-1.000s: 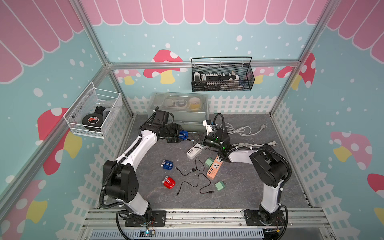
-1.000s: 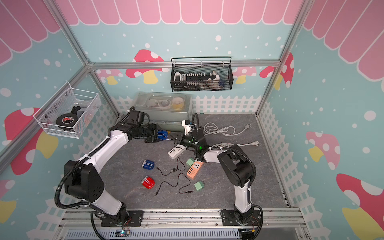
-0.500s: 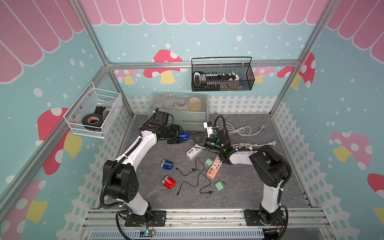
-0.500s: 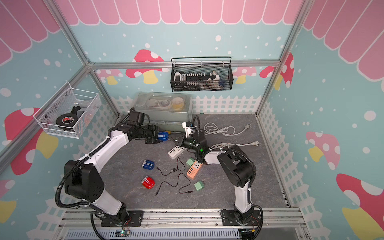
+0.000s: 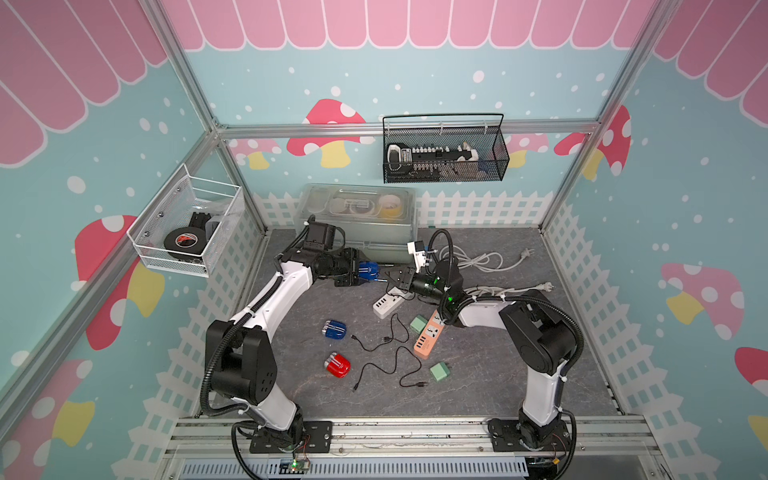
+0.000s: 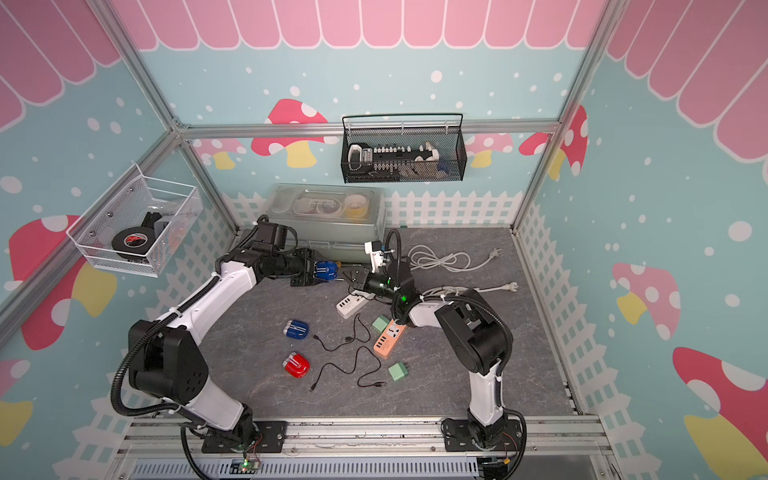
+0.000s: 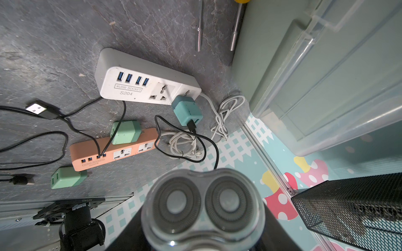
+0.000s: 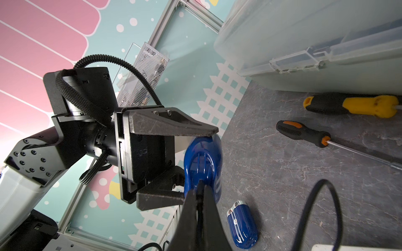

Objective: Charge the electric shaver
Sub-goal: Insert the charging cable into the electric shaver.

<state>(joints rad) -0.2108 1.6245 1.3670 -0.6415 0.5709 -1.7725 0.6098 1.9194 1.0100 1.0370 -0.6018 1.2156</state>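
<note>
Grey tabletop (image 5: pixel 478 374); left tool (image 5: pixel 360 272) around blue shaver (image 5: pixel 370 270), heads (image 7: pixel 176 201) wrist-view only; right tool (image 8: pixel 200 187) closed.

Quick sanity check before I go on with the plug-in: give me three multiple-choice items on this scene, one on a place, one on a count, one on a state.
1. Where is the red shaver?
A) hung on the wall
B) lying on the table
C) held in the air

2. How many shavers show?
A) one
B) two
C) three

3. The left gripper is:
A) open and empty
B) closed on a blue shaver
C) out of view

Answers:
1 B, it lies flat on the table in both top views.
2 C, the red one, a loose blue shaver and the gripped one.
3 B, the right wrist view shows its fingers clamping the blue shaver from both sides.
</note>
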